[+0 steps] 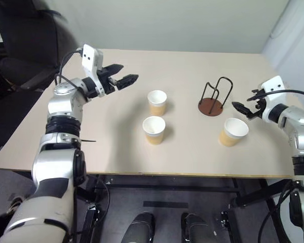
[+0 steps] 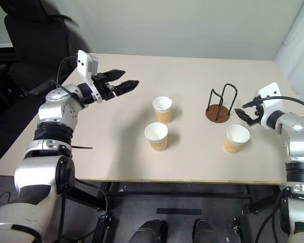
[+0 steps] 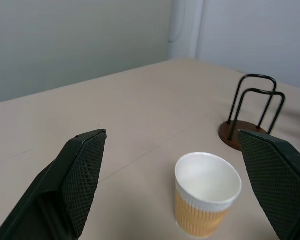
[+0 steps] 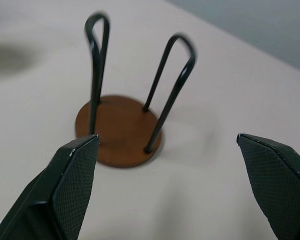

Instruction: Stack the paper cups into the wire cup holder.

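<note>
1. We see a pale worktop [image 1: 192, 147] from above, with three paper cups and a wire cup holder [image 1: 213, 98] standing on it, all upright and apart from one another.
2. The holder sits at about two o'clock from the worktop's centre, empty, its black loops rising from a reddish-brown disc.
3. The far cup [image 1: 157, 102] stands at the centre; the near cup [image 1: 154, 129] is just beside it at six o'clock; the right cup [image 1: 233, 131] lies at five o'clock from the holder, near it.
4. Our left tool [image 1: 125, 79] hovers above the worktop at ten o'clock from the far cup, fingers spread wide and empty, aimed toward that cup, likely lining up a grasp.
5. Our right tool [image 1: 244, 109] hangs to the right of the holder, also spread wide and empty, facing the holder.
6. We judge that no cup is stacked yet.
</note>
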`<action>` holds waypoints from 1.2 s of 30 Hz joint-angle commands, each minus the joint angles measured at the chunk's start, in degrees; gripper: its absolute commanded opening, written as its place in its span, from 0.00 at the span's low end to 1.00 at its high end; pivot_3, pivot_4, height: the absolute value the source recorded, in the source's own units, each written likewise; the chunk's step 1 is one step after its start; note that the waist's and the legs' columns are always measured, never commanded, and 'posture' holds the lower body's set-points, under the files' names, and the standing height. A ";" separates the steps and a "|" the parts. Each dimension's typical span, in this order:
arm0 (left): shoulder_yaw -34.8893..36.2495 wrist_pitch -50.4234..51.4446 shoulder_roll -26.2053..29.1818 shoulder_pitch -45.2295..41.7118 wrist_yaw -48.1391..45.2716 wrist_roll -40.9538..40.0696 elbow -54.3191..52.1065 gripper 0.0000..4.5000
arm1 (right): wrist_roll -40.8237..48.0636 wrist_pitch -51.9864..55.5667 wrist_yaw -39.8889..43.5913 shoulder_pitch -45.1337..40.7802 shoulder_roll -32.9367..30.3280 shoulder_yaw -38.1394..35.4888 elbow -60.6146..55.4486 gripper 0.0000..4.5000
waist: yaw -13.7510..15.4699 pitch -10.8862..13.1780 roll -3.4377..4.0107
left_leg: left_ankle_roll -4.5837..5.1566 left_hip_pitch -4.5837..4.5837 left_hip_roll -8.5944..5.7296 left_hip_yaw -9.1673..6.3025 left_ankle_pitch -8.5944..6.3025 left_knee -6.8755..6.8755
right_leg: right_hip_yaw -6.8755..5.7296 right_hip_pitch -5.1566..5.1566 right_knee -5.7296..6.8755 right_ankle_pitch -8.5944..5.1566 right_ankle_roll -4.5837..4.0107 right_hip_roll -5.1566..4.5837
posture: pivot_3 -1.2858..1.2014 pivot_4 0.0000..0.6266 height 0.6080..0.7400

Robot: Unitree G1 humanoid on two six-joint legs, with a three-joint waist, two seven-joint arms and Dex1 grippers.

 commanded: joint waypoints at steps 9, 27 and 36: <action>0.94 -0.98 0.06 -5.34 -4.71 0.07 3.13 0.99 | 0.75 0.35 -0.48 0.05 -1.19 -1.93 -4.43 1.00 | 0.00 0.00 0.00 | 0.08 -0.01 0.01 -0.02 -0.01 0.00 | 0.00 0.00 -0.08 0.13 0.24 0.01 | 0.52 0.24 1.00; -4.74 -0.60 0.08 -7.03 -18.23 2.99 1.22 0.99 | 8.23 11.76 6.66 -2.12 -5.05 -1.09 -10.90 1.00 | -0.22 0.00 0.00 | 0.19 -0.05 0.00 0.00 -0.10 0.06 | 0.03 0.02 -0.19 0.04 0.40 0.02 | 0.52 0.24 1.00; -4.24 -1.02 0.64 -4.50 -17.67 3.37 -0.84 0.99 | 0.22 2.73 4.07 -8.05 -2.09 5.29 0.46 1.00 | -0.40 0.00 0.00 | 0.31 -0.02 0.01 -0.01 -0.03 0.09 | 0.01 0.00 -0.08 0.07 0.45 0.02 | 0.52 0.24 1.00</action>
